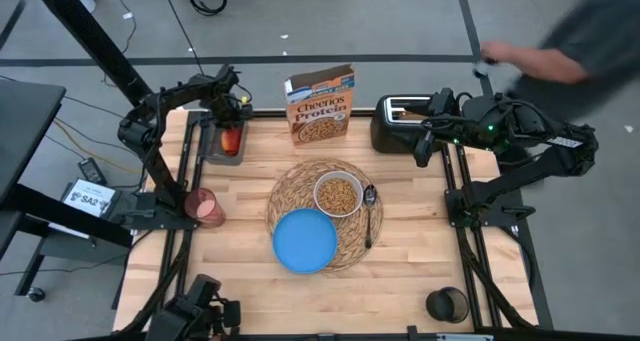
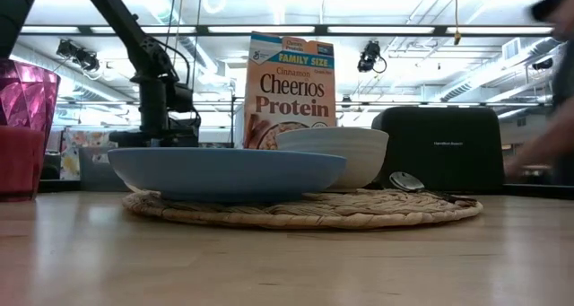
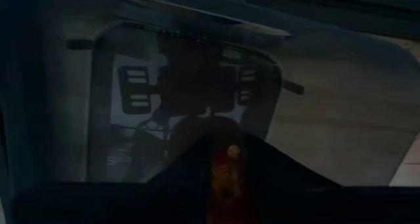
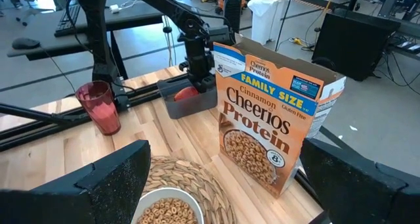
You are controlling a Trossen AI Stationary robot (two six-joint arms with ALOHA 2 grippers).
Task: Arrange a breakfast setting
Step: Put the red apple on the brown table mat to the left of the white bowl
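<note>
A round straw placemat point(image 1: 322, 213) lies mid-table. On it rest a blue plate point(image 1: 304, 240), a white bowl point(image 1: 338, 194) of cereal, and a silver spoon point(image 1: 369, 207) beside the bowl. A pink cup point(image 1: 205, 206) stands at the left. A red apple point(image 1: 231, 139) lies in a dark tray point(image 1: 222, 153) at the far left. My left gripper point(image 1: 233, 116) hangs just over the apple, which also shows in the right wrist view point(image 4: 186, 92). My right gripper point(image 1: 428, 133) is open and empty beside the black toaster point(image 1: 398, 123). No toast slice shows.
An orange Cheerios box point(image 1: 320, 103) stands upright at the far edge, between the tray and the toaster. A dark round cup point(image 1: 447, 304) sits at the near right corner. A person point(image 1: 560, 51) moves beyond the table's far right corner.
</note>
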